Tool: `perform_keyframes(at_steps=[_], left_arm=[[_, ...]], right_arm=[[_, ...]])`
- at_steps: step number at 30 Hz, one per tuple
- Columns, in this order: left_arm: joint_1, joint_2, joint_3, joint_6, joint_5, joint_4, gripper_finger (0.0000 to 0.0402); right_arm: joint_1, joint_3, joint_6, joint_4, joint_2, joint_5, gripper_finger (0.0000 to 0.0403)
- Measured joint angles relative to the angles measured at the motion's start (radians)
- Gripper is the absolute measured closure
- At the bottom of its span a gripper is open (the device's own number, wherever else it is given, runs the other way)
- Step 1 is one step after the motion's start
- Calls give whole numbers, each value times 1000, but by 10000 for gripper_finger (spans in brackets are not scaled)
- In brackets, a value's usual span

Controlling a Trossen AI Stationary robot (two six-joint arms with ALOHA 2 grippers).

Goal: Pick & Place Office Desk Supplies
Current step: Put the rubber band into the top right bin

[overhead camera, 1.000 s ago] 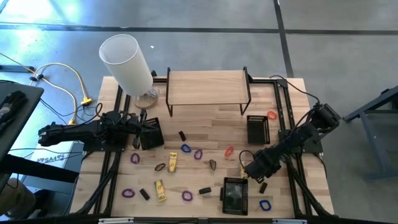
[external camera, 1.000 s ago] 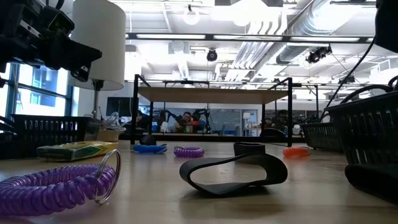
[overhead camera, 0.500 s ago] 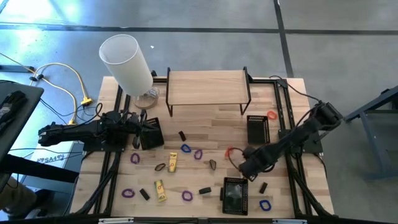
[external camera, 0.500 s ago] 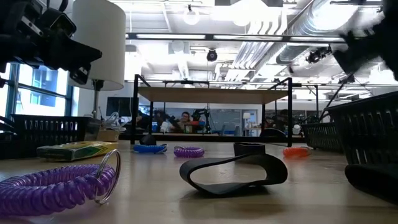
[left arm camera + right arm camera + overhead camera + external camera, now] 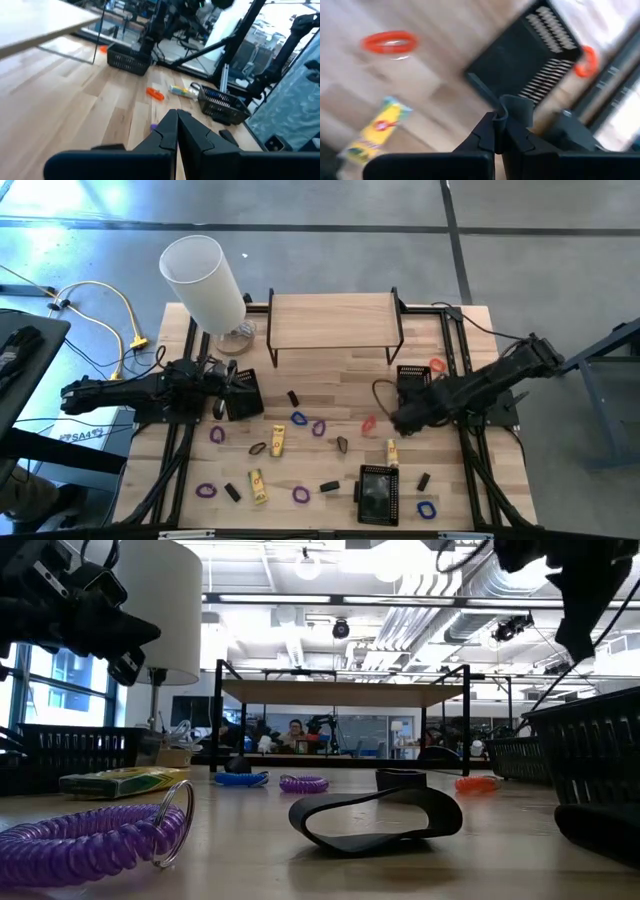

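- Right claw (image 5: 501,122): fingers pressed together on a dark band loop (image 5: 518,107), raised off the worktop (image 5: 330,380) just beside the right-hand black mesh tray (image 5: 415,388).
- Left claw (image 5: 176,119): closed tight, nothing between the fingers, raised at the worktop's left side next to the left black mesh tray (image 5: 243,394).
- On the wood under the right claw: a red band loop (image 5: 368,423) and a small yellow piece (image 5: 392,451), close together but apart.
- Against the far right corner of the right-hand tray: an orange-red loop (image 5: 436,366).
- Mid-worktop: a blue loop (image 5: 298,418) beside a purple loop (image 5: 319,427), a second yellow piece (image 5: 278,441) with a brown loop (image 5: 257,448) beside it, another dark loop (image 5: 342,444), and a small black block (image 5: 293,398) lying alone.
- Along the near edge: two purple loops (image 5: 206,490) and (image 5: 301,494), a third yellow piece (image 5: 258,485), black blocks (image 5: 232,492) and (image 5: 329,486), and a blue loop (image 5: 427,509) at the right corner.
- Also near the front: a third mesh tray (image 5: 378,494), with a black block (image 5: 423,480) to its right.
- At the back: a tall white cylinder (image 5: 205,278) on the left, a wooden shelf (image 5: 333,315) in the middle.
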Motion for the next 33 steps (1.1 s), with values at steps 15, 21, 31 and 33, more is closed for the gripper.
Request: perform_keyframes(at_steps=[15, 21, 31, 33], left_arm=[[-81, 91, 0, -7, 2, -8, 401], [-101, 91, 0, -6, -3, 28, 401], [-122, 95, 0, 1, -4, 30, 401], [-122, 95, 0, 1, -4, 32, 401]], right_arm=[[-411, -176, -233, 200, -9, -100, 399], [-447, -303, -301, 394, -9, -154, 374], [-485, -319, -312, 428, -9, -101, 239], [-495, -316, -326, 408, -9, -81, 222]])
